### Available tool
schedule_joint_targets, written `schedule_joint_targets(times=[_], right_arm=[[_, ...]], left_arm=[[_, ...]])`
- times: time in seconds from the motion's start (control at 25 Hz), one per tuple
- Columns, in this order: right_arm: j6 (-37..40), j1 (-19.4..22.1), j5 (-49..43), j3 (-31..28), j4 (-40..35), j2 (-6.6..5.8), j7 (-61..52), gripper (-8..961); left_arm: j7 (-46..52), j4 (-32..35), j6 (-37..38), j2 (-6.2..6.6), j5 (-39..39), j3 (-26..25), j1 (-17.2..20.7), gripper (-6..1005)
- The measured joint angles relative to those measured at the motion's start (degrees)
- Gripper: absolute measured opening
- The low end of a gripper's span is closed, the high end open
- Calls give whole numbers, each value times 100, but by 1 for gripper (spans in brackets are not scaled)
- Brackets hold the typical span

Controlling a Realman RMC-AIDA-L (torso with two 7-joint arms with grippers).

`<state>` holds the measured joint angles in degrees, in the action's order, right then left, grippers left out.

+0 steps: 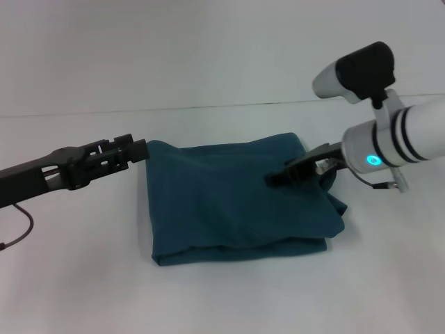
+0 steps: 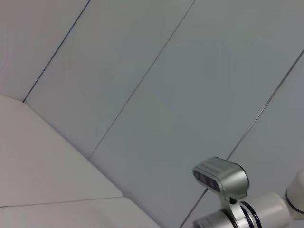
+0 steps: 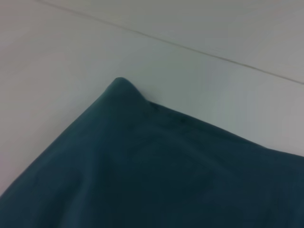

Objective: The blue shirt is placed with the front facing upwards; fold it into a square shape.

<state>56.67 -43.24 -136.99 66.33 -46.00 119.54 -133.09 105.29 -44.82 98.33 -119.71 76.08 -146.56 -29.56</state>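
White worktop (image 1: pixel 76 278), blue shirt (image 1: pixel 229 205) mid-worktop, folded to a rough square, plain side up, layered edges along near side. Left gripper (image 1: pixel 139 151) at shirt's far-left corner, raised clear of the cloth; can't tell jaws state. Right gripper (image 1: pixel 278 178) over shirt's right part, low on the fabric; jaws state unclear too.

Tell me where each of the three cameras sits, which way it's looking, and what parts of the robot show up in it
Head view: from the robot's head, looking down at the folded blue shirt on the white table; both arms show, left claw at the shirt's far left corner, right claw over its right part.
Left wrist view: on the left arm, facing the wall panels; only the right arm's wrist camera and part of that arm show.
Right wrist view: on the right arm, looking down at the shirt; no robot part shows.
Shared: head and right wrist views both show shirt and table.
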Motion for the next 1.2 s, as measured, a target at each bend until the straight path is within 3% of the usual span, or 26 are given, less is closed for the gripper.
schedule_joint_targets(times=[0.32, 0.84, 1.2], right_arm=[[894, 470, -146, 0, -730, -10, -30, 609], [1415, 640, -553, -41, -993, 17, -86, 609], [1320, 650, 343, -38, -1584, 14, 94, 610]], left_arm=[[34, 0, 17, -12, 90, -5, 28, 681], [98, -9, 29, -25, 246, -5, 91, 682], [93, -48, 29, -26, 290, -43, 91, 682]])
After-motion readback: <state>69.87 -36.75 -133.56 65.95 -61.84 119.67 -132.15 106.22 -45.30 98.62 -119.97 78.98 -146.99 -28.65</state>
